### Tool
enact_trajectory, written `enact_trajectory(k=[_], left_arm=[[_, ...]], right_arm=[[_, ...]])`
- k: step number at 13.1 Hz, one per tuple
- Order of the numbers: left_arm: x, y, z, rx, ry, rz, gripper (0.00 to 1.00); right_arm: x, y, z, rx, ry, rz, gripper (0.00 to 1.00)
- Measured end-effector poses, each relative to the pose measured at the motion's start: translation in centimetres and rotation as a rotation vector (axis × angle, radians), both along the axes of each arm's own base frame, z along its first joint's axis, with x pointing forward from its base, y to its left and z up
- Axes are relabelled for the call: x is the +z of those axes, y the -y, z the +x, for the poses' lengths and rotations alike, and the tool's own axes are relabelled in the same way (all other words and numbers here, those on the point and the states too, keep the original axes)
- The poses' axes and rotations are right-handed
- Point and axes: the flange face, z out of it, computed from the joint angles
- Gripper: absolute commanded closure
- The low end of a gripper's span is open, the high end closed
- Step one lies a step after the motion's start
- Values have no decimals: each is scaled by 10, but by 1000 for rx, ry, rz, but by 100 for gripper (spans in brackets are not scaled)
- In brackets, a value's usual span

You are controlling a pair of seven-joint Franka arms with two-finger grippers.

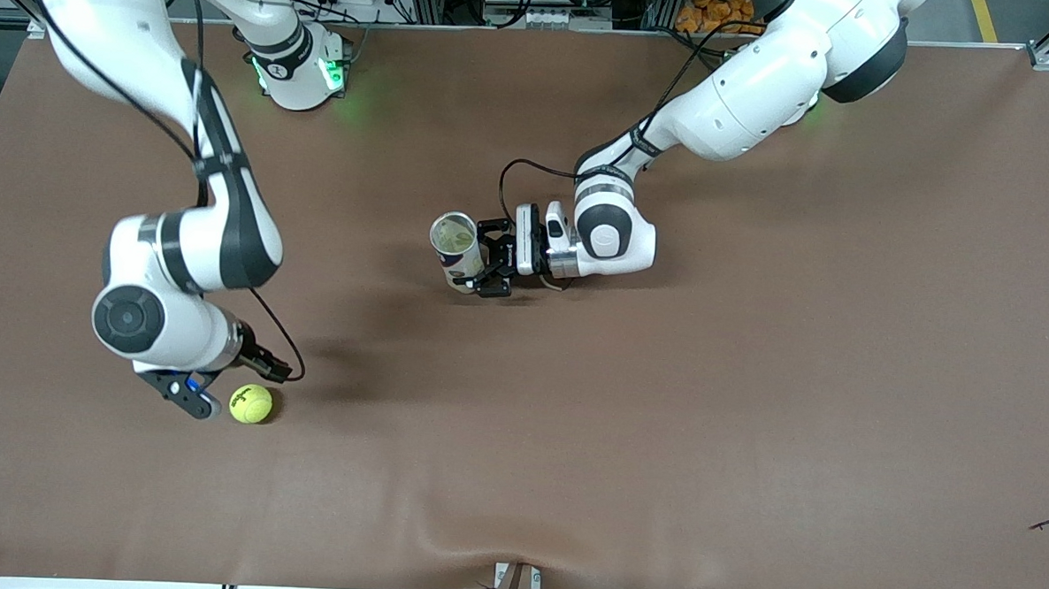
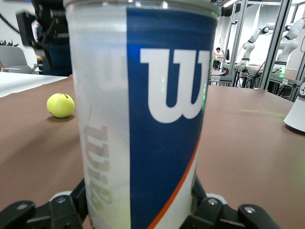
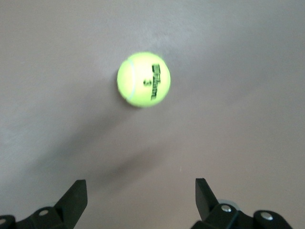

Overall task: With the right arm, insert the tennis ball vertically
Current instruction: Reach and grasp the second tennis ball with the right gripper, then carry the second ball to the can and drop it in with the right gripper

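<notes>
Tennis ball [image 1: 251, 403], black print unreadable, lies on bare brown table [image 1: 751, 384] just beside our spread-fingered right gripper [image 1: 191, 397]. Farther back, our left gripper [image 1: 490, 268] clamps an upright, open-topped can [image 1: 456, 250] marked "W".

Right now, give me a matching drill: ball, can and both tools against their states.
Column one:
1. tennis ball
2. can
3. left tool
4. right tool

Column two:
A. shut on the upright can
B. open, beside the ball, nothing held
C. loose on the table, toward the right arm's end
D. upright, open at the top, mid-table

Pairs: 1-C, 2-D, 3-A, 4-B
</notes>
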Motion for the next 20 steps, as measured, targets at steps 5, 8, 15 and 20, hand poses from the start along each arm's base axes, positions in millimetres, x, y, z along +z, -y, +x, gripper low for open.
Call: enact_trajectory(k=[5, 8, 15, 20], left_arm=[[0, 0, 0, 0, 0, 0, 19], [0, 0, 0, 0, 0, 0, 19], [0, 0, 0, 0, 0, 0, 19], [0, 0, 0, 0, 0, 0, 19]], right_arm=[[-39, 54, 22, 122, 78, 31, 0], [-59, 44, 28, 140, 127, 40, 0], [-91, 42, 30, 151, 147, 42, 35], [-86, 41, 33, 158, 148, 42, 38]])
